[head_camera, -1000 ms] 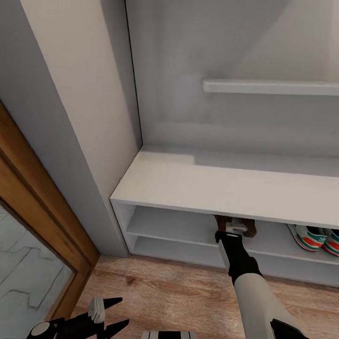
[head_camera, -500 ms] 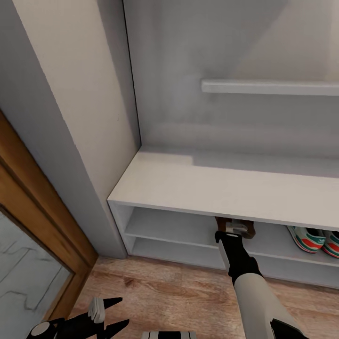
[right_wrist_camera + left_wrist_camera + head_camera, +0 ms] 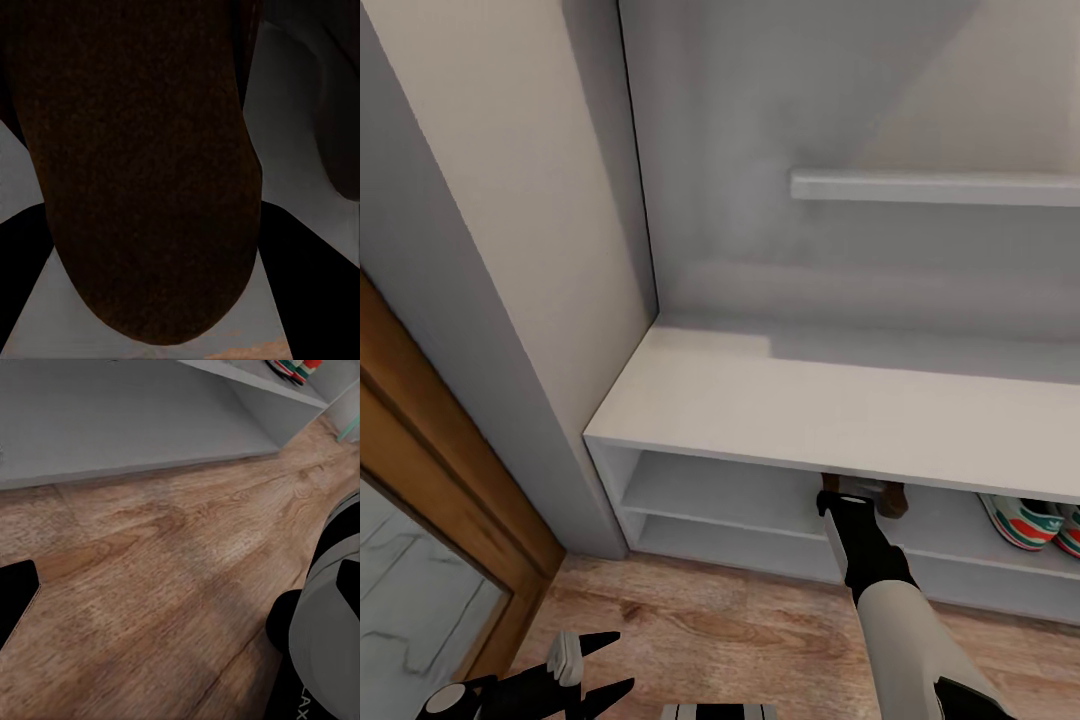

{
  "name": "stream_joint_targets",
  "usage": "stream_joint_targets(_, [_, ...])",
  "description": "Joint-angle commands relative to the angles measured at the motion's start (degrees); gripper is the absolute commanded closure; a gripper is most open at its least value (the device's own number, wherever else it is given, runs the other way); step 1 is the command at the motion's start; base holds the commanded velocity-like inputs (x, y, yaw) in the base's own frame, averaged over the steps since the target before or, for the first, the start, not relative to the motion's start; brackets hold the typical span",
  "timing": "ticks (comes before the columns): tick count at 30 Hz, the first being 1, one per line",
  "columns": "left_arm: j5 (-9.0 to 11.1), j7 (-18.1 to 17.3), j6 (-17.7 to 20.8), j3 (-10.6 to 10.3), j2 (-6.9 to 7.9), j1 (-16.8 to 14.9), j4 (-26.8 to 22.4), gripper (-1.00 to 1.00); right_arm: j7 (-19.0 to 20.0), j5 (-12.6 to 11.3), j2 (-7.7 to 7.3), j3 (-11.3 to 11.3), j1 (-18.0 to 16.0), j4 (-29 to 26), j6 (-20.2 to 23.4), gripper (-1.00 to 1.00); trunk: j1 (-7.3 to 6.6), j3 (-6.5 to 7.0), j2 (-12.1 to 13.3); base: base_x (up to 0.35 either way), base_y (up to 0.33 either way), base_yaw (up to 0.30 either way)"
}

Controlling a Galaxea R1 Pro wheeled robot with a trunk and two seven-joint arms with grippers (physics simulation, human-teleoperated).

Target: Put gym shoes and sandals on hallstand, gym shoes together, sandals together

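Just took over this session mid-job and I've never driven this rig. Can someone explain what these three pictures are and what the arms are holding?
The head picture looks down from the robot's head at a pale grey shoe rack. The right arm reaches into its upper slot, and the right gripper appears to hold a dark brown sandal, which takes up most of that arm's wrist camera. Two gym shoes already sit further right on the same shelf. The left gripper hangs open and empty; its wrist camera shows the wood floor.
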Motion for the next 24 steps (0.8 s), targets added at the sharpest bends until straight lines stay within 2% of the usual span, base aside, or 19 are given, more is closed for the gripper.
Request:
stream_joint_targets(1, [-0.45,-0.17,-0.59,0.22,-0.05,-0.04,-0.04,-1.00,0.08,0.43,0.07,-0.22,-0.03,-0.10,0.31,1.00,0.00,-0.05,-0.02,0.102,0.000,0.000])
stream_joint_targets(14, [-0.41,-0.18,-0.59,0.28,-0.04,-0.04,-0.04,-1.00,0.08,0.43,0.07,-0.27,-0.05,-0.22,0.31,1.00,0.00,-0.05,-0.02,0.019,0.000,0.000])
stream_joint_targets(15, [-0.41,-0.19,-0.59,0.29,0.01,-0.04,-0.04,-1.00,0.08,0.43,0.07,-0.27,-0.04,-0.27,0.31,-1.00,0.00,-0.05,-0.02,0.000,0.000,0.000])
stream_joint_targets(24, [-0.41,-0.20,-0.59,0.28,0.04,-0.04,-0.04,-1.00,0.08,0.43,0.07,-0.27,-0.04,-0.24,0.31,-1.00,0.00,-0.05,-0.02,0.000,0.000,0.000])
